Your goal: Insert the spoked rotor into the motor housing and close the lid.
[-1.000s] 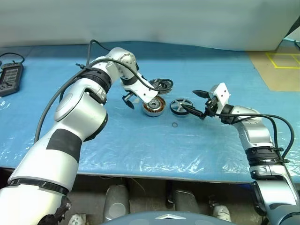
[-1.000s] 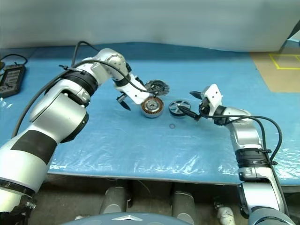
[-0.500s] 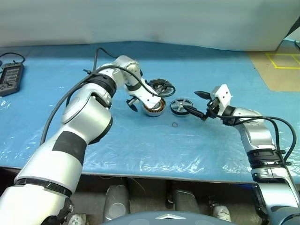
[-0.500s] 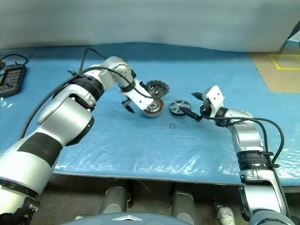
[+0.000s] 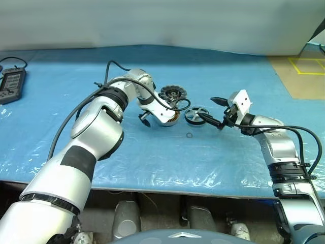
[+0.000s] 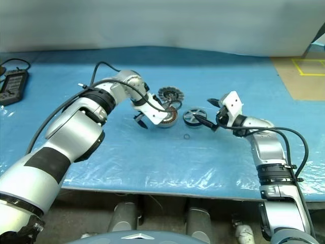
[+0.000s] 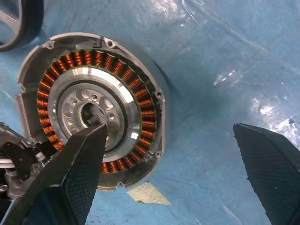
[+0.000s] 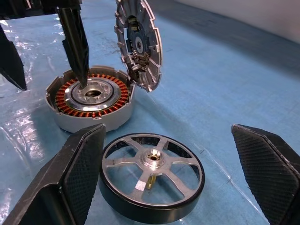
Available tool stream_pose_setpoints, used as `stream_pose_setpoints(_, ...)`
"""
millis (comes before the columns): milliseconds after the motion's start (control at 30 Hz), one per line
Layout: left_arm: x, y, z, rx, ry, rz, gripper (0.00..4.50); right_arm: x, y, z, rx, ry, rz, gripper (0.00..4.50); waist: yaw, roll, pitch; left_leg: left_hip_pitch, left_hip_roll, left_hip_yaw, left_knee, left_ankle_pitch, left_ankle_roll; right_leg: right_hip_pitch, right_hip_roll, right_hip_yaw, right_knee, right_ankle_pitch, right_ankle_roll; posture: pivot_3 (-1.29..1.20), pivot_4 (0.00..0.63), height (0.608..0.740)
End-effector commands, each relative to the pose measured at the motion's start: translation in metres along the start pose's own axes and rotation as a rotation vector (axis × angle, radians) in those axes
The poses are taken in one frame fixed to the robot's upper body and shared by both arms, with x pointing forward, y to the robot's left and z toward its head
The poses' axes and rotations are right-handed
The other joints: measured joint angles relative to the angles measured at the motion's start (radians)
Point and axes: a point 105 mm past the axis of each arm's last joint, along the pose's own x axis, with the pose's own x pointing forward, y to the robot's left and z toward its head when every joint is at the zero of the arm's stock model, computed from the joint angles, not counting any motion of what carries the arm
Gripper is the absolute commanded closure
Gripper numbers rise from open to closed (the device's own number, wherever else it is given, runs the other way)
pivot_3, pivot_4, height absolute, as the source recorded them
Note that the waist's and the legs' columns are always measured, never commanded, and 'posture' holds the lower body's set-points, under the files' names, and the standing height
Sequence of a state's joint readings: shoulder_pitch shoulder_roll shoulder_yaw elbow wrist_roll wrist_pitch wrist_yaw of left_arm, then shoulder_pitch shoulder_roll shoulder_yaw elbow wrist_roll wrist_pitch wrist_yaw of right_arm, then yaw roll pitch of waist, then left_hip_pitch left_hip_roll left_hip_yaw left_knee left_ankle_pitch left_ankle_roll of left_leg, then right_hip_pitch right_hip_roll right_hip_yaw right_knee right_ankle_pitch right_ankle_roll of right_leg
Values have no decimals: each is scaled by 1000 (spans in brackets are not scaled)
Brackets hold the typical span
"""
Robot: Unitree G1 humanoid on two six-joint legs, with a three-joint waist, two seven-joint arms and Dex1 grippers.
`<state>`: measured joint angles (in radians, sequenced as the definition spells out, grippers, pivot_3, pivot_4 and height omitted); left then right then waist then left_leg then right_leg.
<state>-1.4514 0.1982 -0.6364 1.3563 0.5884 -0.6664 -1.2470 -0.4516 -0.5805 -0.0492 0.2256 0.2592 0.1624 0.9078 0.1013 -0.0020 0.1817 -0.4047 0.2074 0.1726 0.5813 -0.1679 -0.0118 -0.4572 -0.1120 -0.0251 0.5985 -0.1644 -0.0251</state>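
Note:
The motor housing (image 7: 93,117) lies on the blue sheet, copper winding ring up. The lid (image 8: 140,44), a toothed silver disc, stands tilted at its far edge. My left gripper (image 5: 160,116) points down over the housing, open. One of its fingers (image 8: 75,42) hangs over the silver centre and the other is outside the rim, above the sheet. The spoked rotor (image 8: 152,176) lies flat just right of the housing (image 5: 172,120). My right gripper (image 5: 210,111) is open, nearly level, with the rotor (image 5: 195,115) just in front of its fingertips and not touched.
A small dark ring (image 5: 189,135) lies on the sheet in front of the rotor. A black handheld device (image 5: 11,84) sits at the far left. The table's front edge (image 5: 162,190) is close below. A brown floor with yellow tape (image 5: 304,71) shows at the right.
My left gripper has sunk toward the housing and shifted slightly right, so the lid behind it now shows more fully. The right arm, rotor and housing have stayed put.

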Motion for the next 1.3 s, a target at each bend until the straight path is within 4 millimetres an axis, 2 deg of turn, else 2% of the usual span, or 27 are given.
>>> stream_pose_setpoints(33, -6, 10, 0, -2, 13, 55, 0, -6, -4, 16, -26, -49, -23, 14, 0, 0, 0, 0, 0, 0, 0, 0, 0, 0, 0, 0, 0, 0, 0, 0, 150, 740)
stream_pose_setpoints(367, 5, 5, -5, -32, 44, 47, 0, -8, -3, 17, -27, -51, -31, 14, -1, 0, 0, 0, 0, 0, 0, 0, 0, 0, 0, 0, 0, 0, 0, 0, 150, 740)
stream_pose_setpoints(567, 14, 1, 2, -17, 16, 13, 0, -8, -3, 17, -30, -55, -35, 14, 0, 0, 0, 0, 0, 0, 0, 0, 0, 0, 0, 0, -1, 0, 0, 0, 150, 740)
stream_pose_setpoints(833, 17, 0, 5, 0, 17, 4, 0, -10, -2, 15, -27, -55, -44, 14, -1, -1, 0, 0, 0, 0, -1, 0, 0, 0, 0, 0, -1, 0, 0, 0, 150, 740)
stream_pose_setpoints(967, 20, -5, 2, 8, 39, -26, 917, -10, -2, 16, -28, -57, -48, 0, -1, -1, 0, 0, 0, 0, -1, 0, 0, 0, 0, 0, -2, 0, 0, 0, 150, 740)
stream_pose_setpoints(1100, 22, -3, 0, 15, 57, -7, 2282, -11, -3, 16, -29, -58, -50, 0, -2, -1, 0, 1, 0, 0, -2, 0, 0, 1, 0, 0, -2, 0, 0, 0, 150, 740)
stream_pose_setpoints(1300, 20, -6, -4, 17, 67, -4, 2405, -10, -2, 15, -27, -56, -48, 0, -3, -1, 0, 2, 0, 0, -2, 0, 0, 1, 0, 0, -2, 0, 0, 0, 150, 740)
